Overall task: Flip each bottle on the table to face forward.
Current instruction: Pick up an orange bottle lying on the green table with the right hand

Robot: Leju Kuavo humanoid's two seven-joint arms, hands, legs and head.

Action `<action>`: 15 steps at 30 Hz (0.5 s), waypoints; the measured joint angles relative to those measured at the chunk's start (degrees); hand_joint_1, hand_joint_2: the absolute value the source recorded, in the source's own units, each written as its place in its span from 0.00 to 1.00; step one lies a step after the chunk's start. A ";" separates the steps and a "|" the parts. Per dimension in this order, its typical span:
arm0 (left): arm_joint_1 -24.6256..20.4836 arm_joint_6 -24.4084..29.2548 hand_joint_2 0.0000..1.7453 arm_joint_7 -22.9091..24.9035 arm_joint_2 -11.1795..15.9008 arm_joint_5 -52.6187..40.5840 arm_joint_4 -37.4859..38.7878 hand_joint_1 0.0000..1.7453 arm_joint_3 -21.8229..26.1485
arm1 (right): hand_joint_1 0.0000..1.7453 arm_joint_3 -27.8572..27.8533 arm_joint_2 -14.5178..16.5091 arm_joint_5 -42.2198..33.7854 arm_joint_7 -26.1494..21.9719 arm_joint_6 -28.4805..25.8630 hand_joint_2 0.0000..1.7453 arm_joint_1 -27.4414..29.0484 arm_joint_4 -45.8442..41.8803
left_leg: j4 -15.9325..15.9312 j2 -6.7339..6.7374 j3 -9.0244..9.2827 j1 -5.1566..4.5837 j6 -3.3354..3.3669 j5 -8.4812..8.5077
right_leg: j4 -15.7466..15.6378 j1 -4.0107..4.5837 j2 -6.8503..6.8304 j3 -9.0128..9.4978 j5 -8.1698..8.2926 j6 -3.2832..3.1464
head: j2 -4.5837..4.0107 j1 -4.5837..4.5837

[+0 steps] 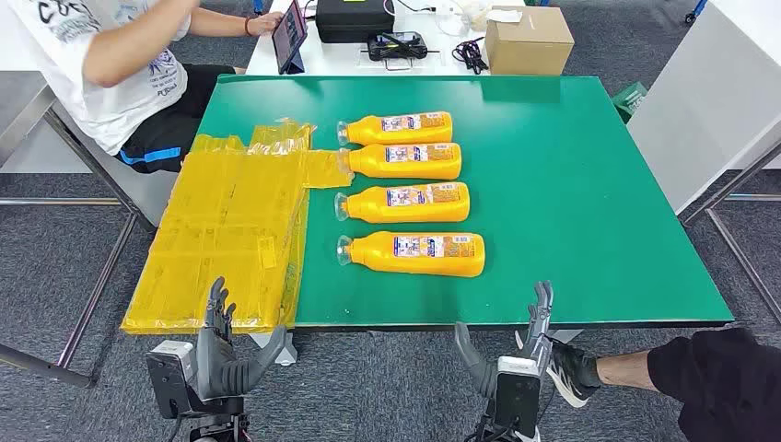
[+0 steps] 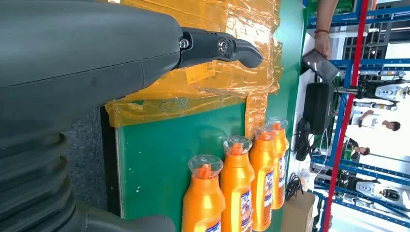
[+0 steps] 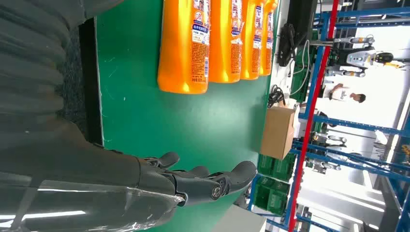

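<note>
The green table (image 1: 589, 184) is carrying every task item. A sheet of yellow taped plastic (image 1: 230, 230) is covering its left portion and overhanging the near and left edges. Four orange bottles are lying on their sides in a column at the table centre, clear caps pointing left, printed labels facing up: the farthest bottle (image 1: 398, 128), the second bottle (image 1: 402, 161), the third bottle (image 1: 405, 203) and the nearest bottle (image 1: 414, 253). A cardboard box (image 1: 528, 39) is sitting on the white desk beyond. A seated person (image 1: 120, 55) is touching a tablet (image 1: 291, 35) at far left. The left hand (image 1: 219, 345) and right hand (image 1: 516, 354) are hovering above table height at the near table edge, fingers extended apart, grasping nothing.
</note>
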 joint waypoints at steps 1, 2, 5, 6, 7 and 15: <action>0.00 0.00 1.00 0.00 0.00 0.00 0.00 0.00 0.00 | 0.00 0.00 0.00 0.00 0.00 0.00 1.00 0.00 0.00 | 0.00 0.00 0.00 0.00 0.00 0.00 | 0.00 0.00 0.00 0.00 0.00 0.00 | 0.00 0.00; 0.00 0.00 1.00 0.00 0.00 0.00 0.00 0.00 0.00 | 0.00 0.00 0.00 0.00 0.00 0.00 1.00 0.00 0.00 | 0.00 0.00 0.00 0.00 0.00 0.00 | 0.00 0.00 0.00 0.00 0.00 0.00 | 0.00 0.00; 0.00 0.00 1.00 0.00 0.00 0.00 0.00 0.00 0.00 | 0.00 0.00 0.00 0.00 0.00 0.00 1.00 0.00 0.00 | 0.00 0.00 0.00 0.00 0.00 0.00 | 0.00 0.00 0.00 0.00 0.00 0.00 | 0.00 0.00; 0.00 0.00 1.00 0.00 0.00 0.00 0.00 0.00 0.00 | 0.00 0.00 -0.01 -0.01 0.00 0.00 1.00 0.00 0.00 | 0.00 0.00 0.00 0.00 0.00 0.00 | 0.00 0.00 0.00 0.00 0.00 0.00 | 0.00 0.00; 0.00 0.00 1.00 0.00 0.00 0.00 0.00 0.00 0.00 | 0.00 0.00 -0.01 -0.01 0.00 0.00 1.00 0.00 0.00 | 0.00 0.00 0.00 0.00 0.00 0.00 | 0.00 0.00 0.00 0.00 0.00 0.00 | 0.00 0.00; -0.03 0.01 1.00 -0.08 0.00 -0.33 0.00 0.00 -0.17 | 0.00 -0.04 -0.02 0.02 0.00 0.01 1.00 -0.02 0.00 | 0.00 0.00 0.00 0.00 0.00 0.00 | 0.00 0.00 0.00 0.00 0.00 0.00 | 0.00 0.00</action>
